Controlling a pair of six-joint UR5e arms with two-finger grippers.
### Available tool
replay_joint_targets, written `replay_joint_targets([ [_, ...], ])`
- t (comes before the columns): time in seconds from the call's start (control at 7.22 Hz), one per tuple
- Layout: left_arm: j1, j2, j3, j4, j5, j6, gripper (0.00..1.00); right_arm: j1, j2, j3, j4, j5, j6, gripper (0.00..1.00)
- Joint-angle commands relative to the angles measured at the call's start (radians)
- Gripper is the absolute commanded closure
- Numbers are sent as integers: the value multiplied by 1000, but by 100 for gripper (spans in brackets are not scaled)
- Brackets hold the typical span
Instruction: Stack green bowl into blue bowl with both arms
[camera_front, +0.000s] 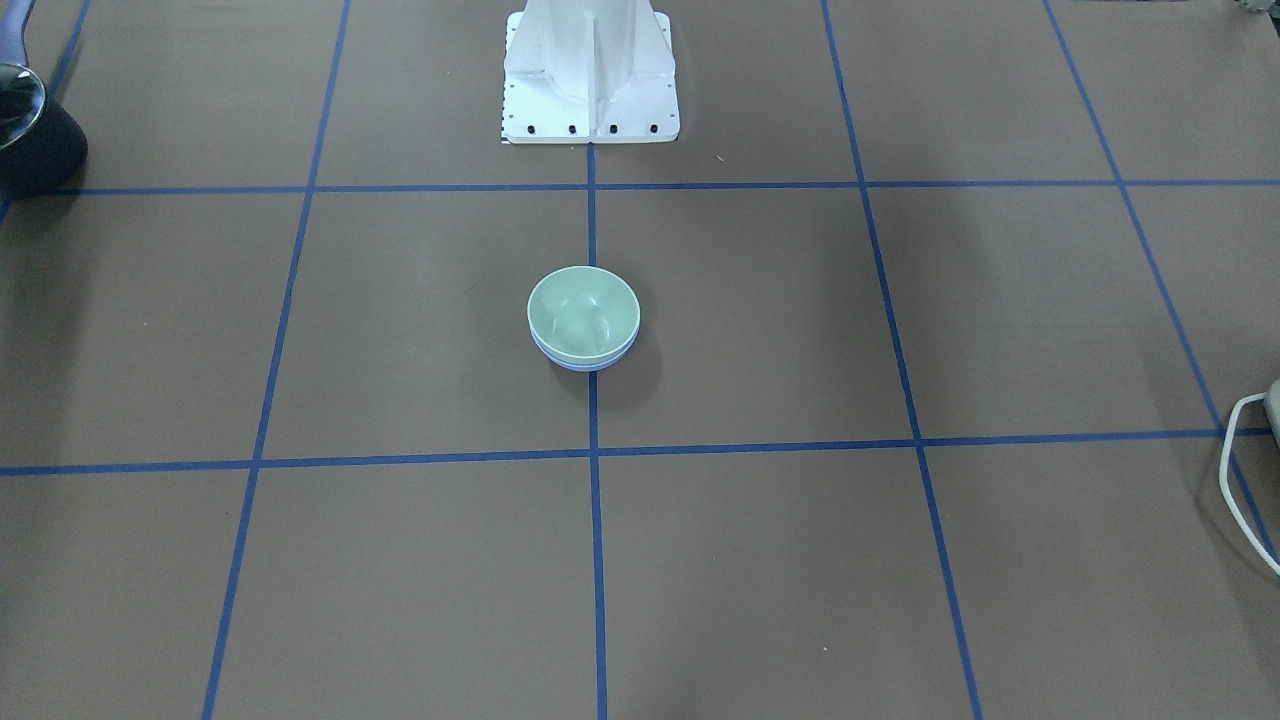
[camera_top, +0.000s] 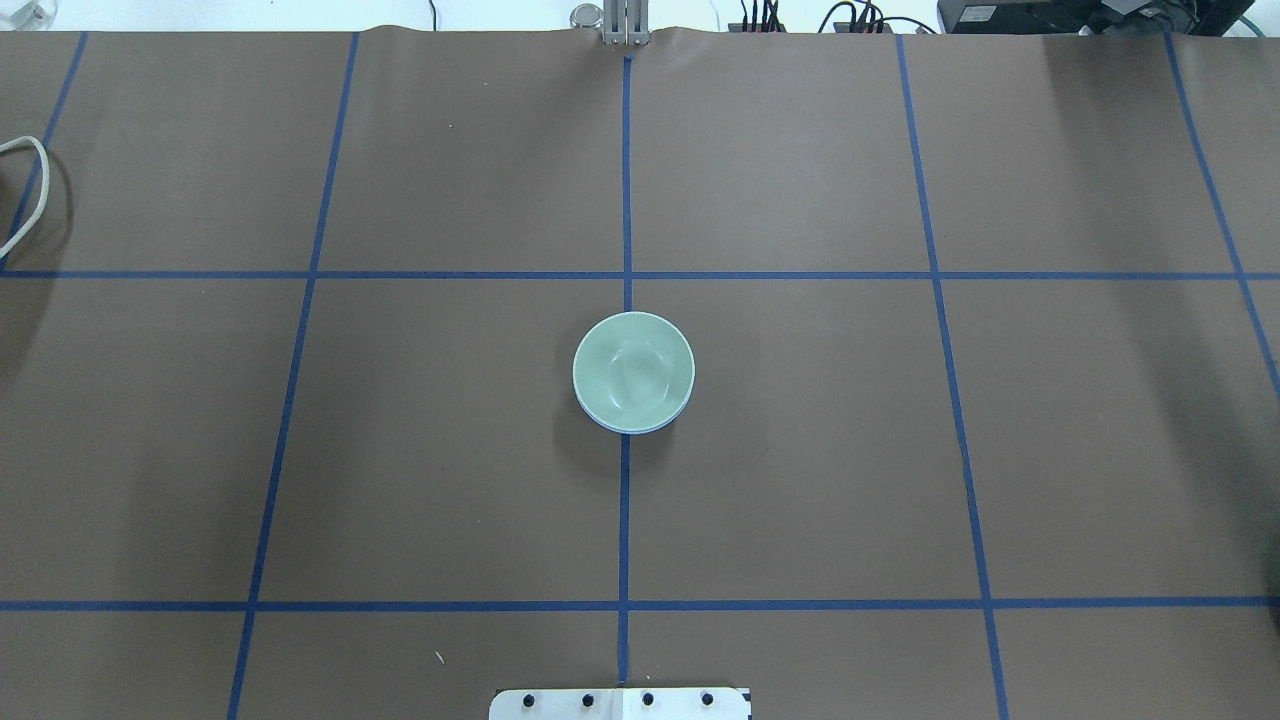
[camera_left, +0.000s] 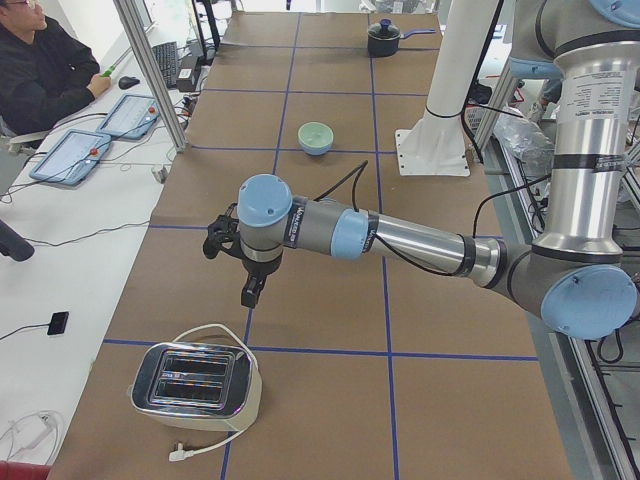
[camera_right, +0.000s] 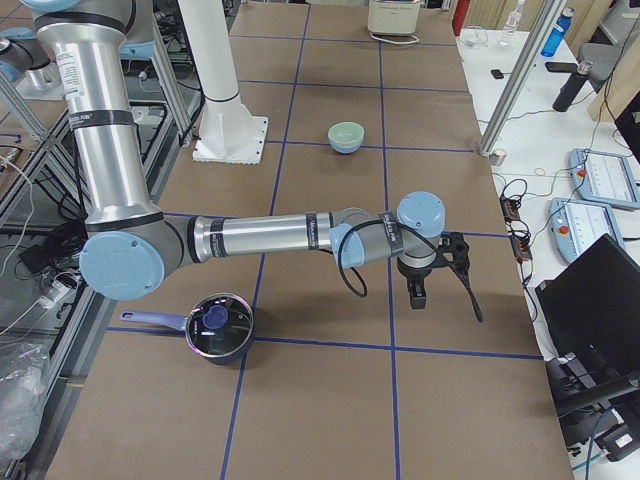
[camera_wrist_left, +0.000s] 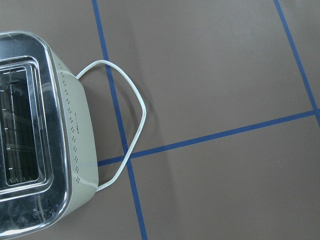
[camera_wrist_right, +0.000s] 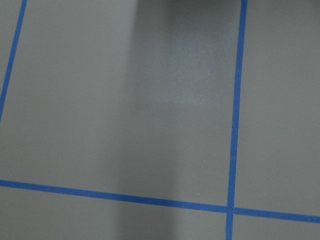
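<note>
The green bowl sits nested inside the blue bowl at the table's middle, on the centre tape line. Only a thin blue rim shows under it. The stack also shows in the overhead view, the exterior left view and the exterior right view. My left gripper hangs over the table's left end near the toaster, far from the bowls. My right gripper hangs over the right end near the pot. Both show only in the side views, so I cannot tell whether they are open or shut.
A chrome toaster with a white cable stands at the left end. A dark pot with a lid stands at the right end. The white pedestal is at the robot's side. An operator sits beside the table.
</note>
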Motion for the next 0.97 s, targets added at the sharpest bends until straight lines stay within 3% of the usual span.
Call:
replay_joint_targets([
  [0.0, 0, 7, 3, -1, 4, 0, 1, -3, 0, 76, -93, -17, -11, 0],
  [0.28, -1, 9, -5, -2, 7, 0, 1, -29, 7, 90, -105, -71, -16, 0],
  [0.83, -1, 7, -5, -4, 7, 0, 1, -29, 7, 95, -125, -66, -14, 0],
])
